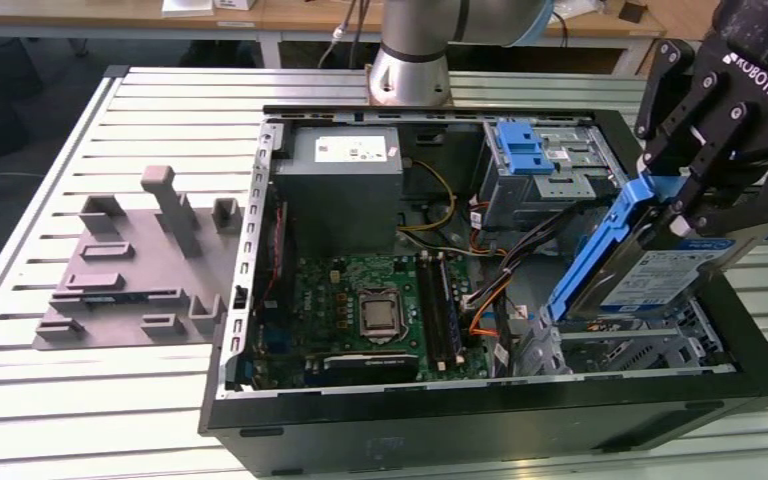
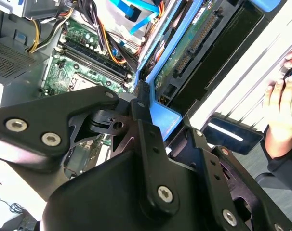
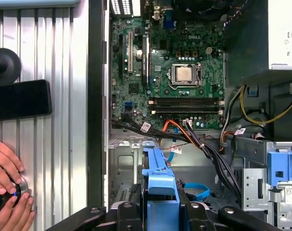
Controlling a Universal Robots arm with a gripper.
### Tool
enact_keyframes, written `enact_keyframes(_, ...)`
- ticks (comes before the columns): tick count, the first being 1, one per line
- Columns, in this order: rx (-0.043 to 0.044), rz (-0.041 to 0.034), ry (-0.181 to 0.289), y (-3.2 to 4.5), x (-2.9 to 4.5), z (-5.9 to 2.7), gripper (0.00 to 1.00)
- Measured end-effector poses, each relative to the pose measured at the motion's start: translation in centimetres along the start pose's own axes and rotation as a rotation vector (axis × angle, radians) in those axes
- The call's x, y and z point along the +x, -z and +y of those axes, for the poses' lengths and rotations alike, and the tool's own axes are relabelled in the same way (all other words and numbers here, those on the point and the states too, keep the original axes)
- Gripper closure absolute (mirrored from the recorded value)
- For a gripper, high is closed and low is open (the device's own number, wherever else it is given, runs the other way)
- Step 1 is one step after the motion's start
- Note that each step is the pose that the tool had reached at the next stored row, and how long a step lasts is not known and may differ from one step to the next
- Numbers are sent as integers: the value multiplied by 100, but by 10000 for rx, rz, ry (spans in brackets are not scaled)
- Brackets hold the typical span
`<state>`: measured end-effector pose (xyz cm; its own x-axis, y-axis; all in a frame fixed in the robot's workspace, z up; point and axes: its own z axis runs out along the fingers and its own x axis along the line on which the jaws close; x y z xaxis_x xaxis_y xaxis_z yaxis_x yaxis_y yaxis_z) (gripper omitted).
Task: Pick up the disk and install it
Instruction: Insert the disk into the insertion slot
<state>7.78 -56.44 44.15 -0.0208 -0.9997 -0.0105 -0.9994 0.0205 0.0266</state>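
Note:
The disk (image 1: 664,275), a silver drive with a white-and-blue label in a blue carrier frame, hangs steeply tilted over the open computer case (image 1: 491,420), at the exterior view's right. My gripper (image 1: 688,200) is shut on its upper end, fingers clamped on the blue frame. The disk's lower end dips toward the metal drive bay (image 1: 624,345) in the case's near right corner. In the second wrist view the disk (image 2: 184,48) shows its green circuit side beyond my gripper (image 2: 158,115). In the first wrist view the blue carrier (image 3: 158,175) sticks out from my gripper (image 3: 160,211) above the bay.
Inside the case lie the green motherboard (image 1: 371,300), a grey power supply box (image 1: 344,170), a blue latch strip (image 1: 524,150) and cable bundles (image 3: 204,139). A grey fixture (image 1: 131,270) sits on the slatted table. A person's hands (image 3: 6,192) and a black phone (image 3: 20,98) are beside the case.

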Motion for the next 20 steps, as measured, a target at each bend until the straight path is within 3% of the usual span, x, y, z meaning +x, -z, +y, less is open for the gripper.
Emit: enact_keyframes(20, 0, 2, 8, -65, 30, -4, 64)
